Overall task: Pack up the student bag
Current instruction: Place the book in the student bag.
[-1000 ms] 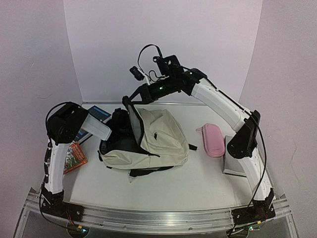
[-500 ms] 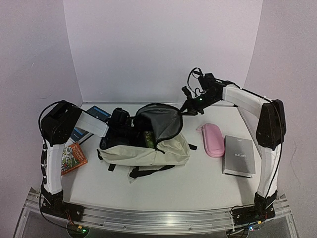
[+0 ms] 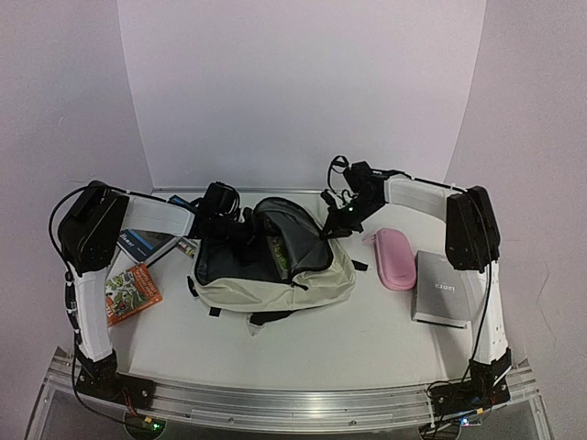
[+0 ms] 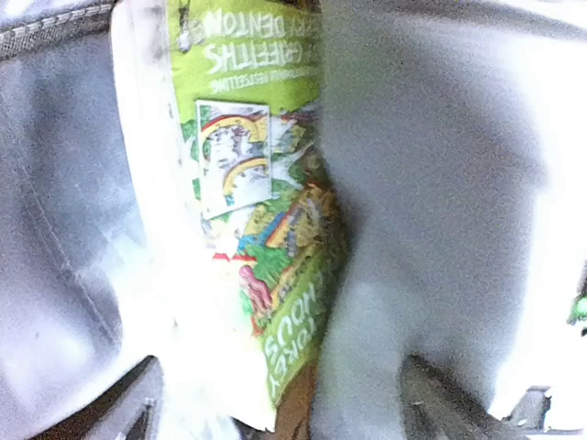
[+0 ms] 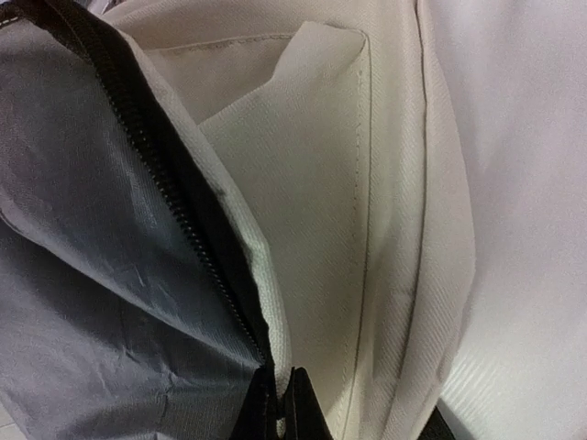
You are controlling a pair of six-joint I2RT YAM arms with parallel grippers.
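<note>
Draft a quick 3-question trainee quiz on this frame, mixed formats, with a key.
1. True or false: the student bag is zipped shut.
2. Fill in: the green picture book sits ____ the bag.
3. Pick one: what does the right pincer hold?
A) nothing, it is open
B) the bag's zippered flap edge
C) the green picture book

Key: 1 false, the main compartment gapes open. 2 inside. 3 B.
</note>
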